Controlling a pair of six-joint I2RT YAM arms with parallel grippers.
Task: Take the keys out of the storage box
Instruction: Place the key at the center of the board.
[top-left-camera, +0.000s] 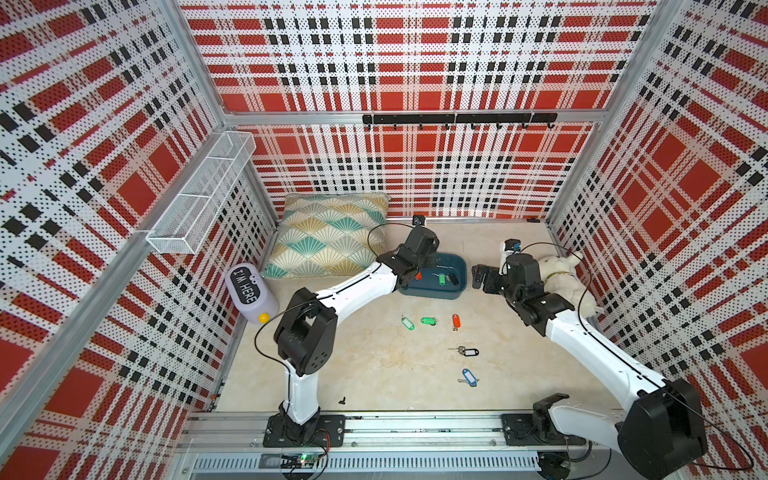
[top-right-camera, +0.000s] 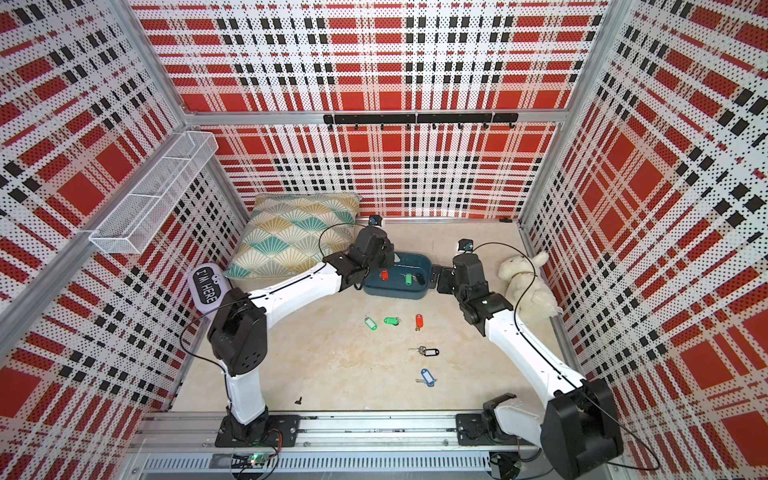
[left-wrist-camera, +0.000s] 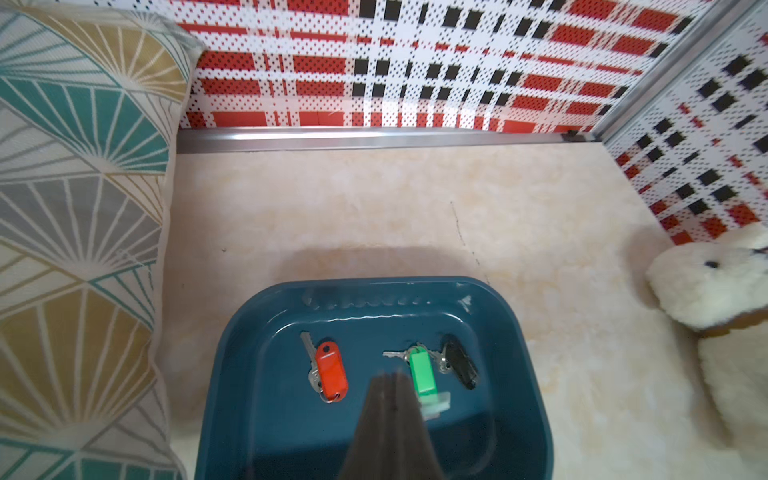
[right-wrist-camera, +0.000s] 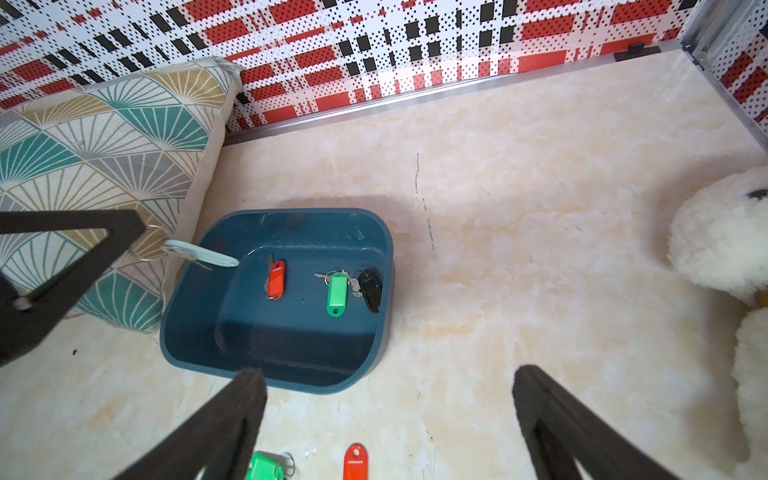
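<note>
Three of the keys lie on the floor of the storage box (left-wrist-camera: 237, 374): a red-tagged key (left-wrist-camera: 331, 370) by itself, and a green-tagged key (left-wrist-camera: 423, 372) just beside a black-tagged key (left-wrist-camera: 460, 365). My left gripper (left-wrist-camera: 390, 376) hangs over the box's cushion-side rim, fingers pressed together on the ring end of a pale-tagged key (right-wrist-camera: 203, 255), whose tag dangles above that rim. My right gripper (right-wrist-camera: 390, 372) hovers just beside the box's opposite end, fingers spread wide, holding nothing. Nearer my bases, on the table (top-left-camera: 353, 374), lie a second green-tagged key (top-left-camera: 408, 323), a third green-tagged key (top-left-camera: 428, 321), a second red-tagged key (top-left-camera: 456, 321), a second black-tagged key (top-left-camera: 469, 352) and a blue-tagged key (top-left-camera: 469, 376). The cushion (top-left-camera: 328, 237) lies just beside the box.
</note>
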